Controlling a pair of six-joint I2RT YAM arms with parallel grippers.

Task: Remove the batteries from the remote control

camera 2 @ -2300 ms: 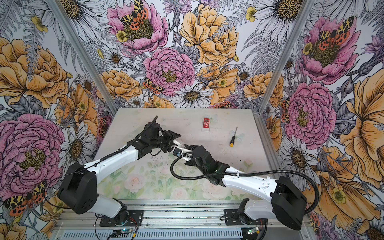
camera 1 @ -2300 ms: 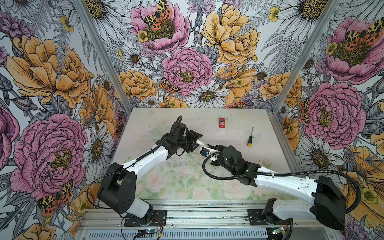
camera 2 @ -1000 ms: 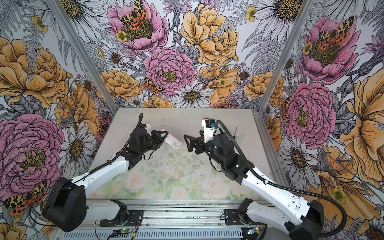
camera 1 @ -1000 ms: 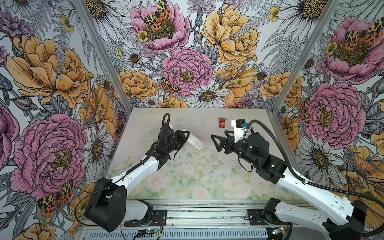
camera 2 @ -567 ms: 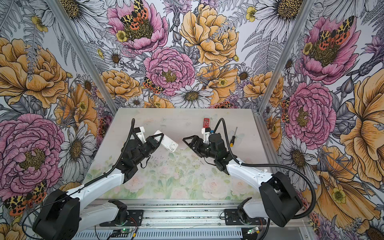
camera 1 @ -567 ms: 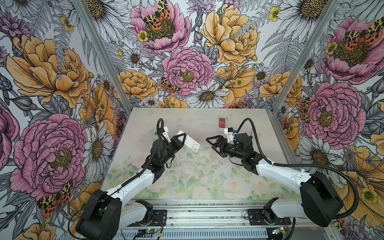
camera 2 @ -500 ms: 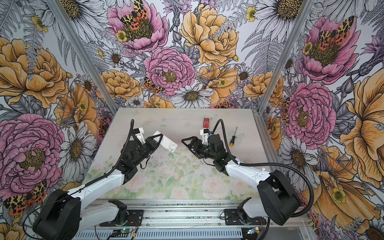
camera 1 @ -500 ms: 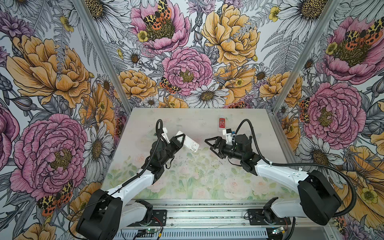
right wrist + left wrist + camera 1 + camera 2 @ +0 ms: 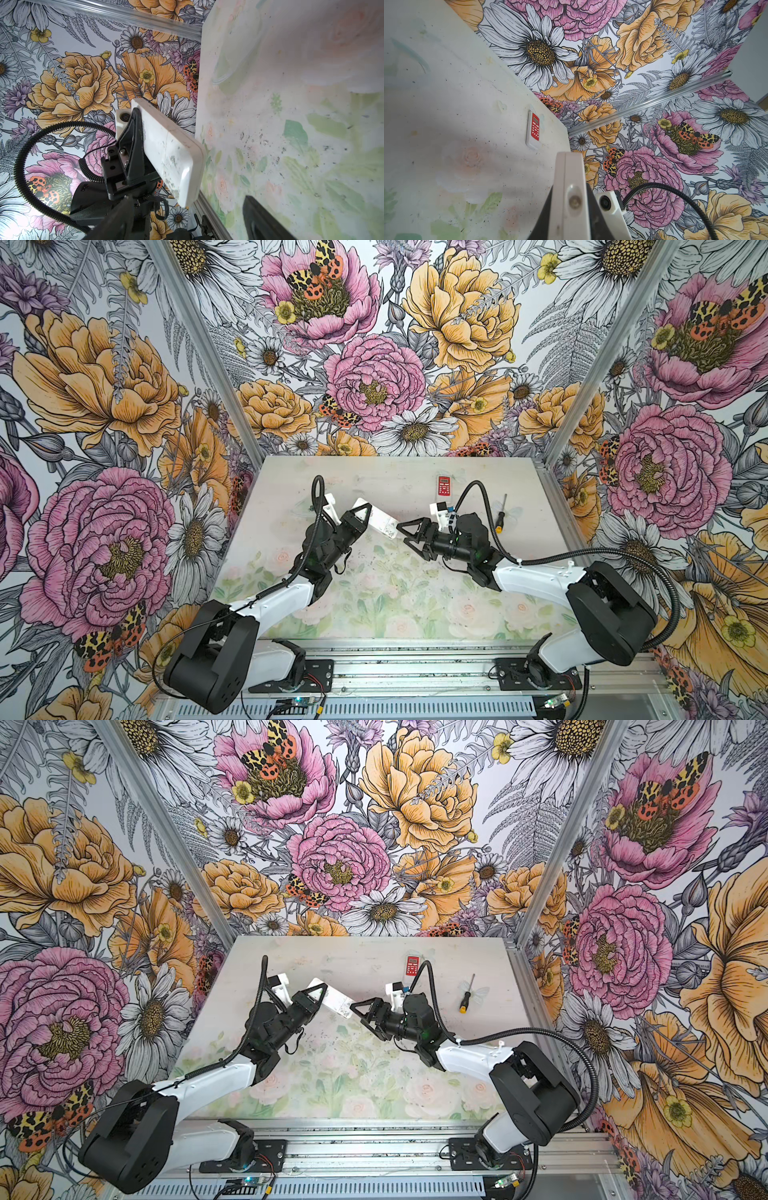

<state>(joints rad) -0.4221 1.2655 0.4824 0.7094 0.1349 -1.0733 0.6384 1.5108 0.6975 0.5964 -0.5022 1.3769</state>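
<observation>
So your left gripper (image 9: 365,512) has its fingers pinching one end of the white remote control (image 9: 380,524), squeezing its broad faces, and it's holding the thing up off the table (image 9: 374,593) with the free end sticking out toward the other arm. Your right gripper (image 9: 409,537) has its fingers (image 9: 261,220) spread wide with nothing in them. In both top views one tip sits just beside the remote's free end, and I honestly can't tell if it's touching. From the right wrist view the remote (image 9: 172,153) is a flat, slim slab of glossy white plastic with rounded corners, scuffed with grey smudges, and there's a thin seam running across its back. The batteries don't show from any angle here. Back on the table, well apart from both arms, are a small red keypad gadget (image 9: 444,486) in a white case lying flat, and a screwdriver (image 9: 501,514) with a thin metal shaft and a black-and-yellow handle. The tabletop itself is matte, with a faded floral print and dark specks.
</observation>
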